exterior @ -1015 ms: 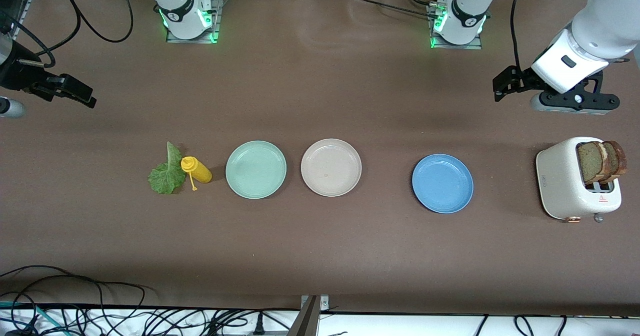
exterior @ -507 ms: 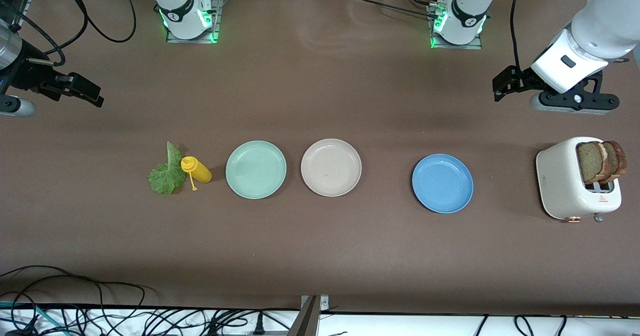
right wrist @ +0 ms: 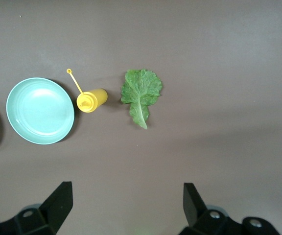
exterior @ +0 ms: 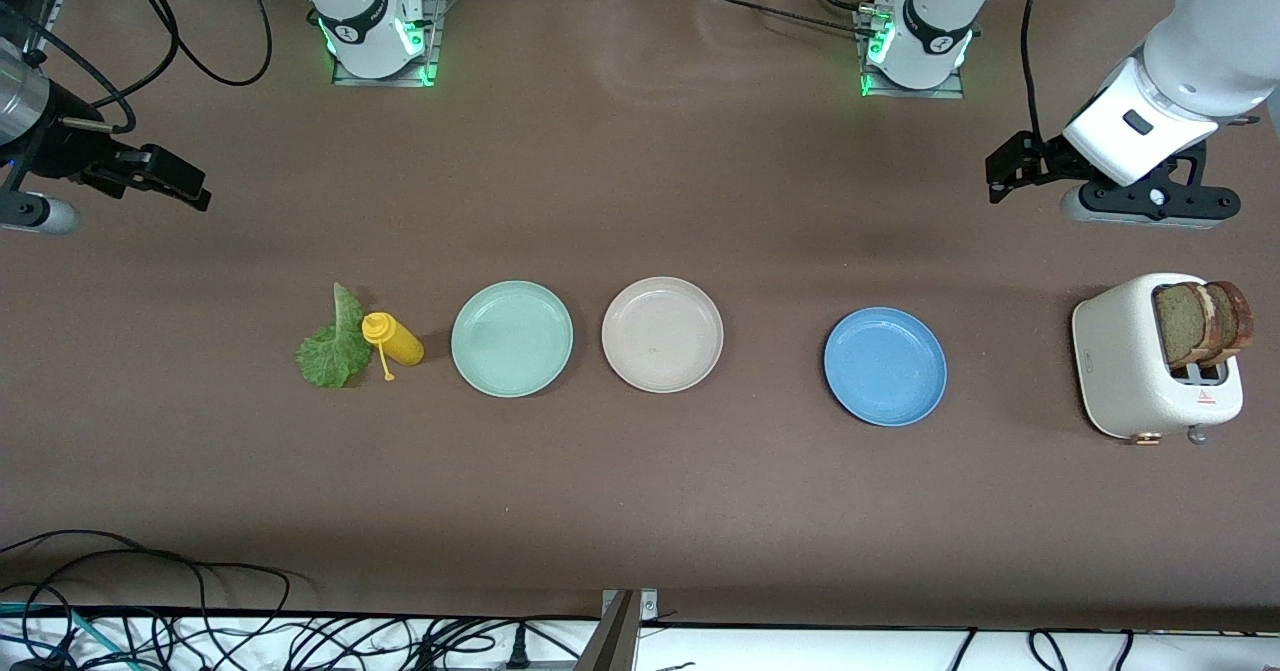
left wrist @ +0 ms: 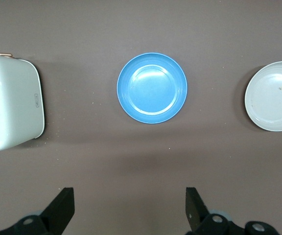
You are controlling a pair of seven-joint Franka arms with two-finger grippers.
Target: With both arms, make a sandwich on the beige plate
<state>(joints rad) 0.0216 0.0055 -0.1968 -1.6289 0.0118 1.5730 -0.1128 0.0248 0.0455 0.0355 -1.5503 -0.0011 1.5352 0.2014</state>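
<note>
The beige plate (exterior: 662, 334) (left wrist: 273, 96) lies bare in the middle of the table, between a mint-green plate (exterior: 512, 338) (right wrist: 39, 110) and a blue plate (exterior: 885, 366) (left wrist: 152, 88). Two brown bread slices (exterior: 1200, 323) stand in a white toaster (exterior: 1130, 366) (left wrist: 13, 107) at the left arm's end. A green lettuce leaf (exterior: 330, 351) (right wrist: 141, 93) lies flat toward the right arm's end. My left gripper (exterior: 1003, 173) (left wrist: 129, 198) hangs open and holds nothing, over bare table beside the toaster. Over the right arm's end, my right gripper (exterior: 185, 189) (right wrist: 126, 193) is open too, with nothing in it.
A yellow squeeze bottle (exterior: 395, 339) (right wrist: 92, 100) lies on its side between the lettuce and the mint-green plate, close to the leaf's edge. Cables (exterior: 150, 591) run along the table edge nearest the front camera.
My right gripper has shifted a little toward the middle of the table. The left arm and all things on the table have stayed put.
</note>
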